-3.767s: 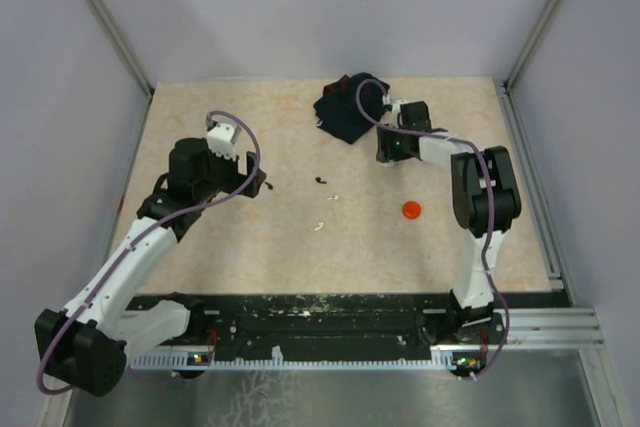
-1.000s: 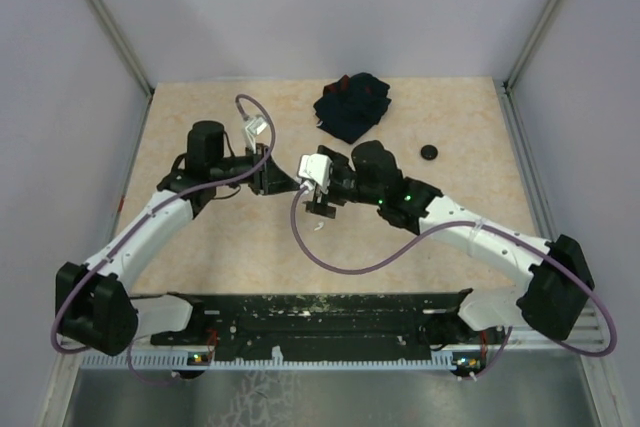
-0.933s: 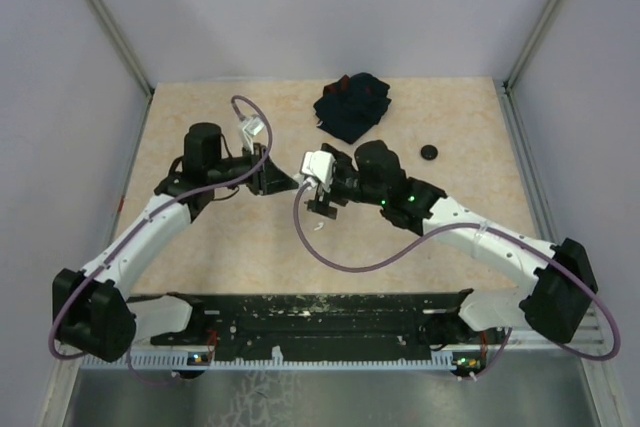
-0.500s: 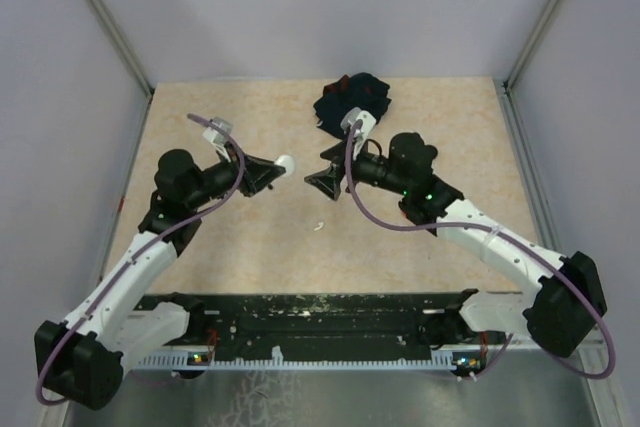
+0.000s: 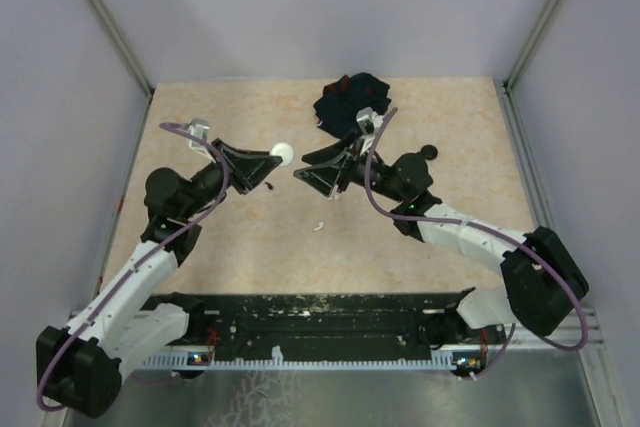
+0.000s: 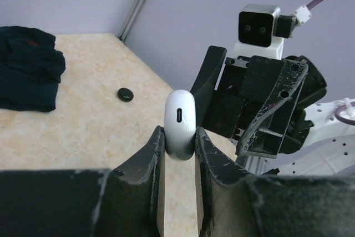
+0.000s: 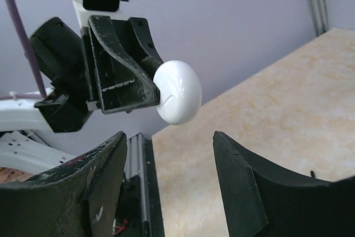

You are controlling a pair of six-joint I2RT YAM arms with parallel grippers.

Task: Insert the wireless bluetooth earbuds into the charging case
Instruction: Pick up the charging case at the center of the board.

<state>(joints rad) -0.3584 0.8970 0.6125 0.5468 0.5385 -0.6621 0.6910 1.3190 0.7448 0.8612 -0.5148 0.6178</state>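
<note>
Earbud [image 5: 318, 226] case held above beige tabletop [image 5: 230, 247], lilac walls [image 5: 330, 7]

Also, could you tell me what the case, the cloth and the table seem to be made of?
The case: glossy white hard plastic, going by its smooth sheen and moulded port slot. The cloth: soft dark navy fabric, matte, crumpled into folds. The table: a beige, marbled matte surface, perhaps laminate; the look leaves it open.
</note>
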